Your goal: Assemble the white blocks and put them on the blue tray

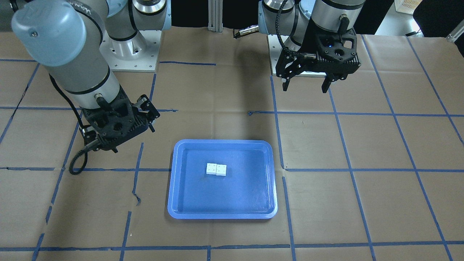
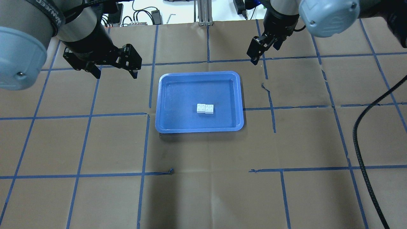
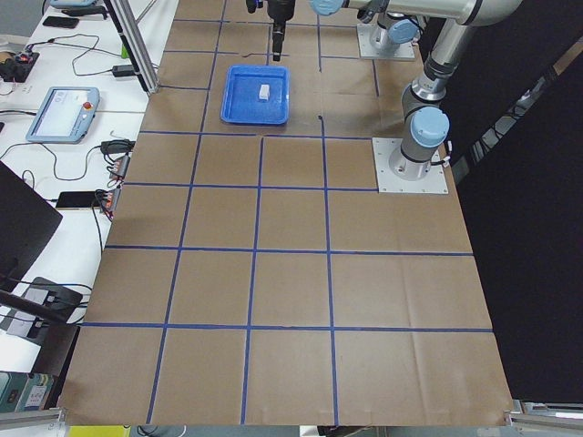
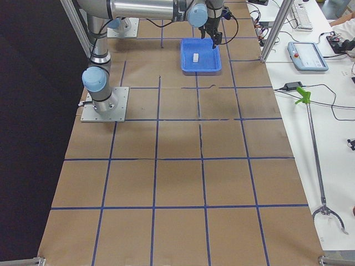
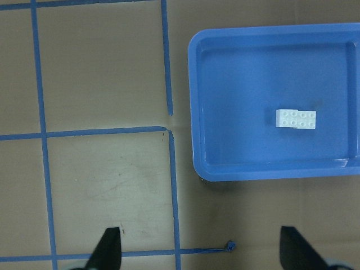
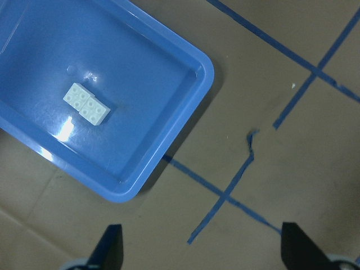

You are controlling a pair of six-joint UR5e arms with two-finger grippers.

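Near the middle of the blue tray [image 2: 198, 129] we see the two white blocks [image 2: 205, 108] joined side by side, studs up. Over the table [image 2: 206, 178], our left gripper [image 2: 116, 75] and right gripper [image 6: 202, 247] hover clear of the tray, jaws wide and empty.

Brightness: bright, even light from above on the bench [image 2: 203, 197] in every view.
Shadows: soft and diffuse. A dark band lies along the near rim of the blue tray [image 2: 198, 129] in the overhead view, and faint patches lie near the arms.
Glare: white streaks on the glossy tray floor beside the white blocks [image 6: 86, 103] in the right wrist view.
Focus: fixed views are sharp. Wrist views are slightly soft, with the left tool [image 5: 203, 250] blurred at its fingertips [image 5: 111, 250].
Side views: the blocks are too small to resolve.
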